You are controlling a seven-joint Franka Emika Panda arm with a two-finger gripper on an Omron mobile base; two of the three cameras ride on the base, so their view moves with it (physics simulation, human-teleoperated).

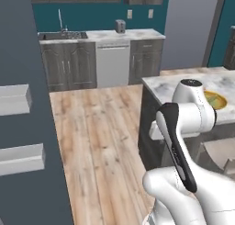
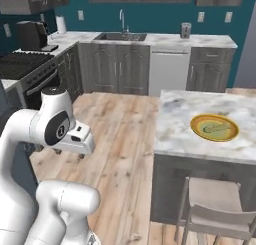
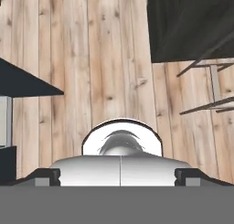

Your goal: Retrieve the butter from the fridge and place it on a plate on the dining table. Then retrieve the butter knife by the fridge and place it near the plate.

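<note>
Currently, items run near to far.
Gripper [image 3: 119, 176]: in the hand view the two dark finger tips sit wide apart at 6 o'clock, with nothing between them; the hand looks straight down at the wooden floor [image 3: 114, 58].
Stool [image 2: 212, 206]: pale seat at 5 o'clock in the right base view, tucked against the dark base of the island.
Dining table [image 2: 185, 124]: white-grey marble top at 3 o'clock in the right base view.
Plate [image 2: 214, 127]: yellow-orange with an olive centre, flat on the marble near the table's right side; partly hidden behind the arm in the left base view.
Butter [image 2: 216, 128]: none to be seen on the plate.
Fridge [image 1: 27, 104]: slate-grey door at 9 o'clock in the left base view, two pale shelf bins on its face.
Sink [image 2: 120, 36]: on the far wall counter at 12 o'clock.
Dishwasher [image 2: 168, 71]: white panel beneath that counter.
</note>
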